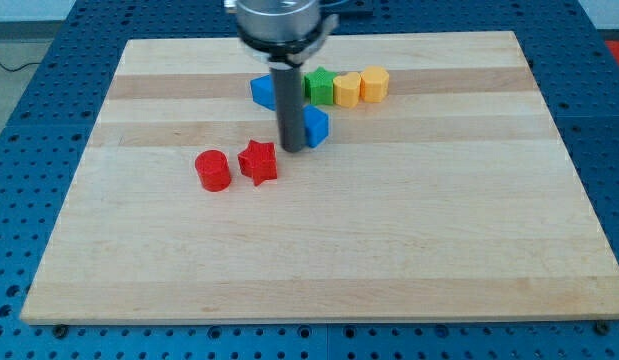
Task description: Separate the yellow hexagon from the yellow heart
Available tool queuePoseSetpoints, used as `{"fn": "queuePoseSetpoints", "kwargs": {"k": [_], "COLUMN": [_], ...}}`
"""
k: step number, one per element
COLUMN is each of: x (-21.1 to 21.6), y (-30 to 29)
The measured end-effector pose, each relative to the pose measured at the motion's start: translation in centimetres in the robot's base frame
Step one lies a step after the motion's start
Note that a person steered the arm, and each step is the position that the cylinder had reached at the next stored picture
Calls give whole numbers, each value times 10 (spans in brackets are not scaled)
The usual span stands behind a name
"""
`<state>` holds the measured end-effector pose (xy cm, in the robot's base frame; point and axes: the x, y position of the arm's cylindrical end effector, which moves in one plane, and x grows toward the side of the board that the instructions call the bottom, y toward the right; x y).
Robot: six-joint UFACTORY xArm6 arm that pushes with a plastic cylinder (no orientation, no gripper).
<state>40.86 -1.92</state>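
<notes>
The yellow hexagon [375,83] sits near the view's top, right of centre. The yellow heart [347,89] lies directly to its left, touching it. A green block [319,85] touches the heart's left side. My tip [292,149] is below and to the left of this row, well apart from both yellow blocks. It stands right beside a blue block [315,126], at that block's left side. The rod hides part of another blue block [262,90] at the left end of the row.
A red star [257,161] and a red cylinder [213,170] lie left of my tip. The wooden board [309,250] rests on a blue perforated table. The arm's body hangs over the board's top edge.
</notes>
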Motion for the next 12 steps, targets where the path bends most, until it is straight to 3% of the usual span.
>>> {"fn": "queuePoseSetpoints", "kwargs": {"k": [1,3,4,5,7,9,12], "x": [0,14,-5,-47,-176,-159,-154], "y": [71,95,151,200,188,119,210]}}
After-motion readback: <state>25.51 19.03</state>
